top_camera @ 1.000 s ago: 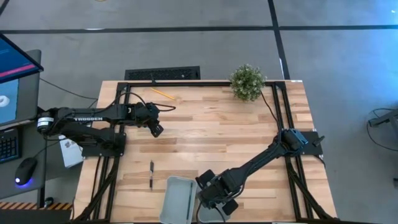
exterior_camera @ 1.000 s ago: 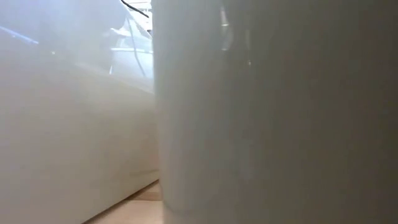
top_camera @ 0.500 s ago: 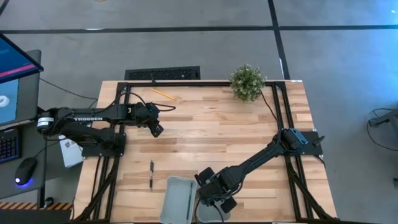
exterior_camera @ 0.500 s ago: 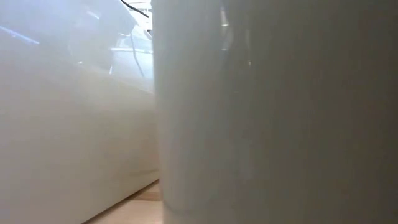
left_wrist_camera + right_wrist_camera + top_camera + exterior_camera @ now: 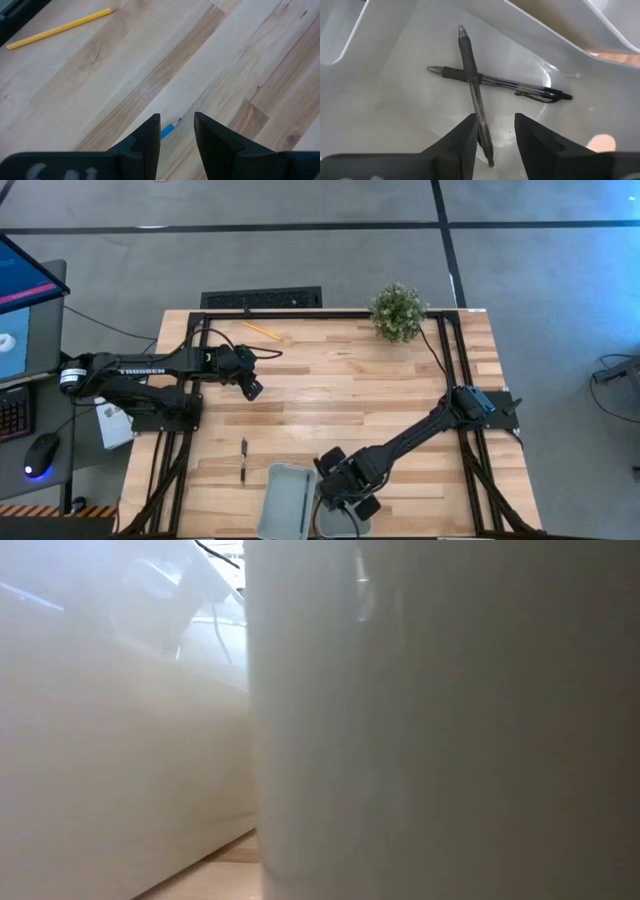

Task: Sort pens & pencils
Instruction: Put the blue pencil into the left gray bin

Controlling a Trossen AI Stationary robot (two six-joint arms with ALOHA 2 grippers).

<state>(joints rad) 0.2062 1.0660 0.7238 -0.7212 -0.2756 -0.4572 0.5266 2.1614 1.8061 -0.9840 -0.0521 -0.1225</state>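
Pens, two of them, lie crossed in a white bin under the right gripper, which is open and holds nothing; only its wrist view shows them. White walls block the low view. The left gripper, open too, hangs over a blue pencil, with a yellow pencil on the table well apart and a lone pen beside another bin.

Three pens show in all. Two pens lie crossed in a white tray directly ahead of the right gripper, just beyond its parted fingertips. A third pen lies on the table, well short of the left gripper.

Two pencils show: a yellow pencil well ahead of the left gripper, and a blue pencil whose tip peeks out between that gripper's parted fingers.

Two trays sit side by side; the second tray lies just beside the right gripper.
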